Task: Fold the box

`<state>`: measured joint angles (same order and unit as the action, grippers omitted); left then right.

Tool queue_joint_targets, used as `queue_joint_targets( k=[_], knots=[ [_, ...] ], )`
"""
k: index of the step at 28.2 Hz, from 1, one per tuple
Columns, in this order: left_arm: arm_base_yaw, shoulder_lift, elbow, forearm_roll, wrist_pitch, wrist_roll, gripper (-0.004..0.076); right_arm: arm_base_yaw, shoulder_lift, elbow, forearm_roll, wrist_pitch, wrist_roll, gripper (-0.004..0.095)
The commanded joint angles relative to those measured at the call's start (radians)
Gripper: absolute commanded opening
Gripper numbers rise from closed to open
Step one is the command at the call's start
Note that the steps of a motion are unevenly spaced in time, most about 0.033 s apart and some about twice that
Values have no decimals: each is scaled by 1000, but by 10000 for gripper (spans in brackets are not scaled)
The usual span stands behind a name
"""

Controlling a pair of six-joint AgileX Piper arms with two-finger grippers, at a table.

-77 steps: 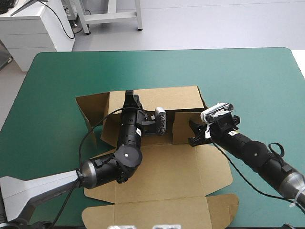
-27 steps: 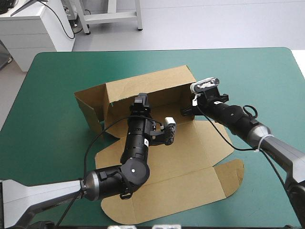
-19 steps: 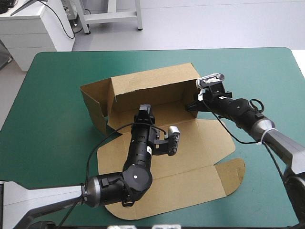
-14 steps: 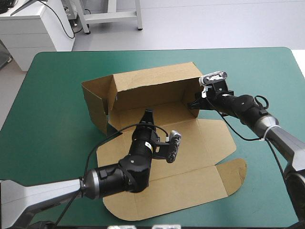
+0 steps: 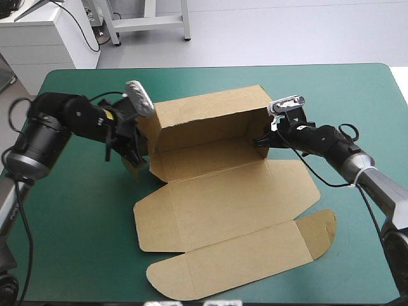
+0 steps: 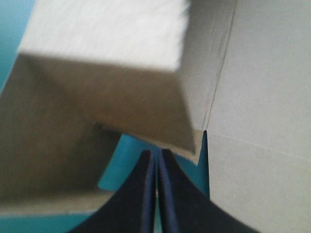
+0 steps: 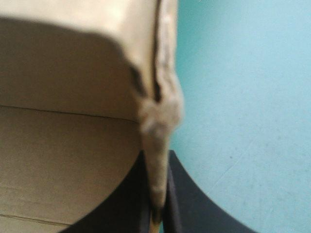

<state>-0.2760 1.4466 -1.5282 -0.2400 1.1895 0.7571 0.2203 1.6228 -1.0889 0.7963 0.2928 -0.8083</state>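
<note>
Left end effector [image 6: 156, 155], tips together, has swung to the box [image 5: 217, 191] to tuck its end flap; right end effector [image 7: 156, 167] clamps its wall.

Legible text, labels, brands, numbers, signs: none in any of the three views. Surfaces showing: brown cut-board box [image 5: 220, 207], visible faces plain and unprinted; teal-green table cover [image 5: 70, 217], plain.
</note>
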Motion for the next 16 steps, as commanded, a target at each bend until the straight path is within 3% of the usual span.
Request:
queue_joint_targets(
  k=[1,8,12,16],
  knots=[
    [207,-38,-32,-274,20,7,-8,-10,-36,-23,-16,-8,26,-17],
    [552,-38,-32,-512,63,-6,-8,-10,-36,-90,-95,21,150,-17],
    [670,-39,-30,-512,100,-8,-8,-10,-36,-153,-244,49,293,-17],
    [760,-37,-28,-571,97,-10,-8,-10,-36,-203,-421,144,469,-17]
  ],
)
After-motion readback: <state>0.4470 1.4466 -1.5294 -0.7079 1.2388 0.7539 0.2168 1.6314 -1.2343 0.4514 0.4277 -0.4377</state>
